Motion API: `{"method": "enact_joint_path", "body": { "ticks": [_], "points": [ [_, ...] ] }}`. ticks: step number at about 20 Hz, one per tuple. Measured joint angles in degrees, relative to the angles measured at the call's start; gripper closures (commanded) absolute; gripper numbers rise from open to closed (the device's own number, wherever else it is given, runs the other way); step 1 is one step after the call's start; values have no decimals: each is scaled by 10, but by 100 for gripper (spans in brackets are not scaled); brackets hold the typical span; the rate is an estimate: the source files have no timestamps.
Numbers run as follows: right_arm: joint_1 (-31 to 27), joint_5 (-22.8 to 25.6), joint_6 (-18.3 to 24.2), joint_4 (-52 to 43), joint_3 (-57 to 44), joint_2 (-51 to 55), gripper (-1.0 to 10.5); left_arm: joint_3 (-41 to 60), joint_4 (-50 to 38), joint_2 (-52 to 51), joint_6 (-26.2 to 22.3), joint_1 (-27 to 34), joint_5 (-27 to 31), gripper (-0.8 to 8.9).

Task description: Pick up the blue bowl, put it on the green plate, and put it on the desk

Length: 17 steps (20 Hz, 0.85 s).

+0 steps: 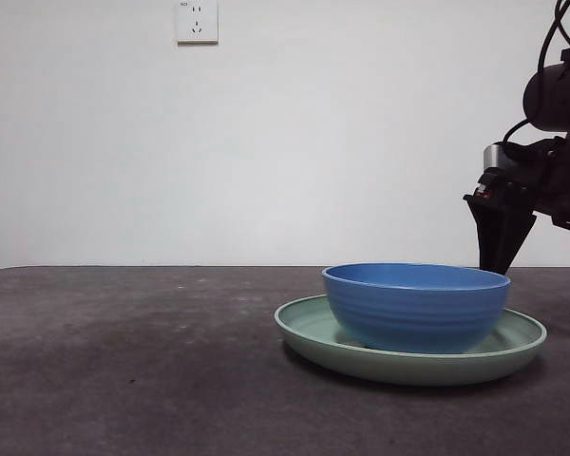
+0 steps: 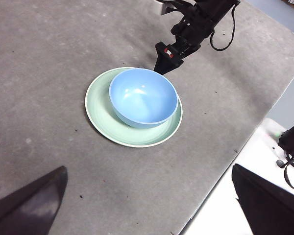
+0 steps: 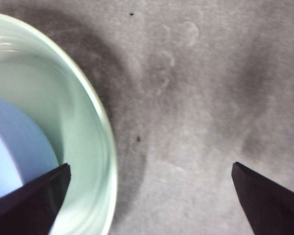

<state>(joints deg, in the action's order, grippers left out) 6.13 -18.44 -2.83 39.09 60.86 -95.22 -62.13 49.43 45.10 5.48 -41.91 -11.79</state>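
The glossy, ridged medium-blue bowl (image 1: 415, 306) sits inside the wide pale mint-green plate (image 1: 309, 328) on the dark grey matte desk (image 1: 123, 361). Behind the plate's far edge hangs the right gripper (image 1: 499, 255), jaws apart and empty. Only its wrist view shows one jaw over the rim, the other over bare desk. The left gripper (image 2: 149, 205), also spread, waits high above, with wide bare tabletop on the plate's other side.

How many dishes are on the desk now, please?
2. The blue bowl sits inside the green plate, and the plate lies on the desk. No other dishes are visible in any view.
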Motion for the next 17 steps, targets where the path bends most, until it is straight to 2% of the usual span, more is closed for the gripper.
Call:
{"method": "enact_joint_path", "body": {
  "ticks": [3, 6, 9, 10, 15, 17],
  "points": [
    [11, -17, 0, -12, 0, -11, 475, 0, -1, 5, 0, 0, 0, 32],
    [25, -25, 0, -20, 0, -28, 596, 0, -2, 9, 0, 0, 0, 32],
    [28, -24, 0, -28, 0, -31, 780, 0, -1, 10, 0, 0, 0, 32],
    [28, -24, 0, -28, 0, -31, 804, 0, 3, 10, 0, 0, 0, 32],
    [28, -25, 0, -28, 0, -31, 806, 0, 12, 10, 0, 0, 0, 32],
    [28, -25, 0, -29, 0, -31, 857, 0, 12, 10, 0, 0, 0, 32]
  ]
}}
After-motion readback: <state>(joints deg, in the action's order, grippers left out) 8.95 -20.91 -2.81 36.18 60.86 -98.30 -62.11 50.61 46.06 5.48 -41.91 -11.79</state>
